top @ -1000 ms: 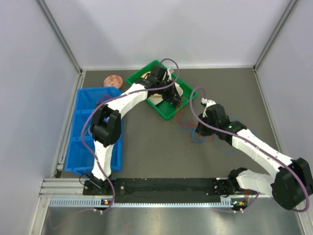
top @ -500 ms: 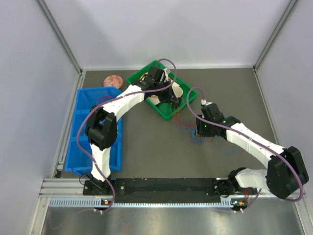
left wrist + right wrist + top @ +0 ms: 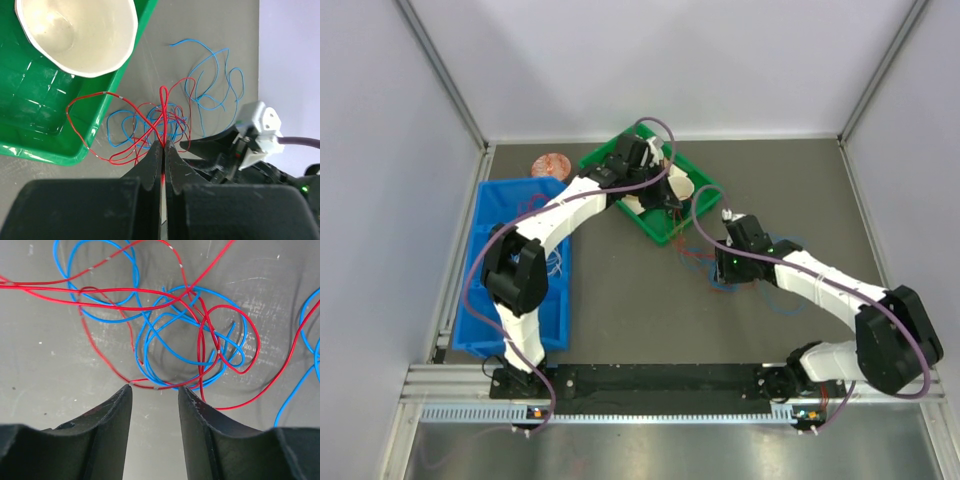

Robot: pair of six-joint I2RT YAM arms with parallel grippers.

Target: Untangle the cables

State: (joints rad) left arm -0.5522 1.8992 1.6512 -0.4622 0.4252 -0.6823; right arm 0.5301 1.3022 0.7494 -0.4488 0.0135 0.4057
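Right jaws have parted, cables (image 3: 190,290) just beyond their tips.

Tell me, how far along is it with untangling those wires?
Partway. Done: a white cable seems to lie apart in the blue bin. In hand: left gripper pinches the red cable; right gripper hovers open above. Left: the blue cable loops through the red.

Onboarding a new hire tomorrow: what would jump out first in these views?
The knot of red cable and blue cable on the grey table, just off the corner of the green tray. The left fingers are pinched shut on a doubled red strand rising from it, while the right fingers hang open right over the knot.
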